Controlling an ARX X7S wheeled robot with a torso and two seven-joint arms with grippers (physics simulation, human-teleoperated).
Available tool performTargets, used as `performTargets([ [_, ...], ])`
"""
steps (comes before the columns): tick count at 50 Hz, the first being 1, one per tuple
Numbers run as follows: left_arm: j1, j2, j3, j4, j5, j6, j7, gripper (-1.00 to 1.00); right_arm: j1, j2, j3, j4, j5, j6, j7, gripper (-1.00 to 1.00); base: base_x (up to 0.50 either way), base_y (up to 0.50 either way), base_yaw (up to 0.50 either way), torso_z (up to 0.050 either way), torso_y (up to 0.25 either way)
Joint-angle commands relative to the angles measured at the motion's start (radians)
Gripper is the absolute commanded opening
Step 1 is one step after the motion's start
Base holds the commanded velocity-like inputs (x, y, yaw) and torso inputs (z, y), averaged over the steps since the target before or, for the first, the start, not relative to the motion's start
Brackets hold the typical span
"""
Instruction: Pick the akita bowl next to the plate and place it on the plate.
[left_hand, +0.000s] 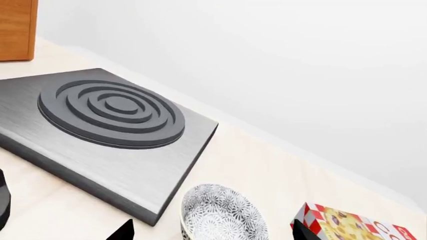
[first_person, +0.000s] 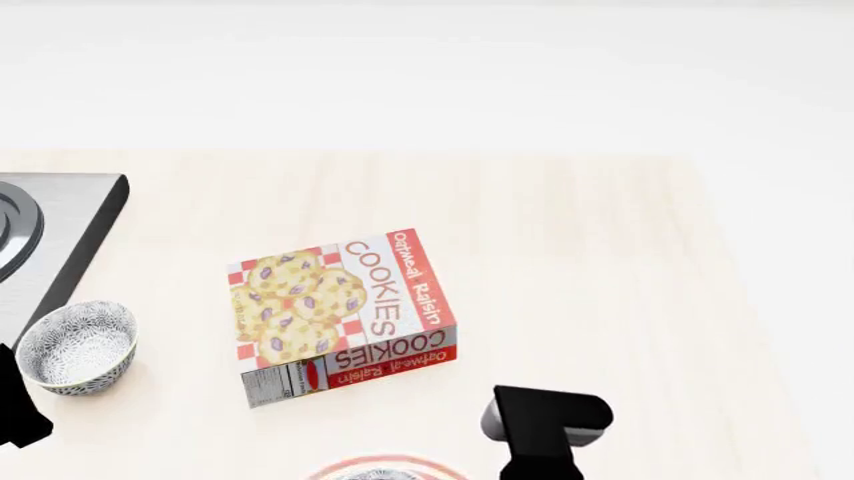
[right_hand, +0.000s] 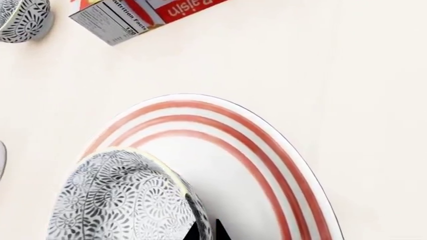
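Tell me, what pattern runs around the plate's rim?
Red concentric rings on the white plate, clearest in the right wrist view.

A: Surface? Pale wood-grain tabletop (first_person: 601, 250), light cream, even diffuse lighting, soft short shadows.

B: Backdrop: plain white wall (left_hand: 300, 60), no windows seen. In the head view it runs behind the table's far edge at 12 o'clock.

A: Fixtures: brushed grey stove slab (left_hand: 100, 150) with raised concentric burner rings (left_hand: 112, 113), at 9 o'clock in the head view. In the left wrist view, a brown wooden cabinet (left_hand: 17, 30) stands at the wall beyond the stove.

B: Floor not visible.
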Motion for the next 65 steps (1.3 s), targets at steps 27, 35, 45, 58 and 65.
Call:
performTargets([
  [27, -0.001, -0.004, 0.009, -0.010, -0.003, 0.010, -0.001, 1.00, 0.048, 0.036, 0.034, -0.191, 0.136, 0.032, 0.149, 1.00, 0.00, 0.00, 0.00, 0.000, 0.000],
  [35, 0.004, -0.009, 0.008, 0.009, -0.012, -0.002, -0.012, 1.00, 0.033, 0.063, 0.074, -0.281, 0.166, 0.006, 0.186, 1.00, 0.00, 0.00, 0.00, 0.000, 0.000],
  [45, 0.005, -0.012, 0.008, 0.016, -0.018, -0.006, -0.018, 1.00, -0.024, 0.104, 0.150, -0.457, 0.178, -0.058, 0.212, 1.00, 0.00, 0.00, 0.00, 0.000, 0.000],
  [58, 0.002, -0.012, 0.013, 0.004, -0.015, 0.002, -0.015, 1.00, -0.104, 0.117, 0.225, -0.593, 0.044, -0.182, 0.171, 1.00, 0.00, 0.00, 0.00, 0.000, 0.000],
  [65, 0.004, -0.012, 0.013, 0.007, -0.015, 0.003, -0.019, 1.00, -0.183, 0.118, 0.246, -0.611, -0.074, -0.256, 0.167, 1.00, 0.00, 0.00, 0.00, 0.000, 0.000],
])
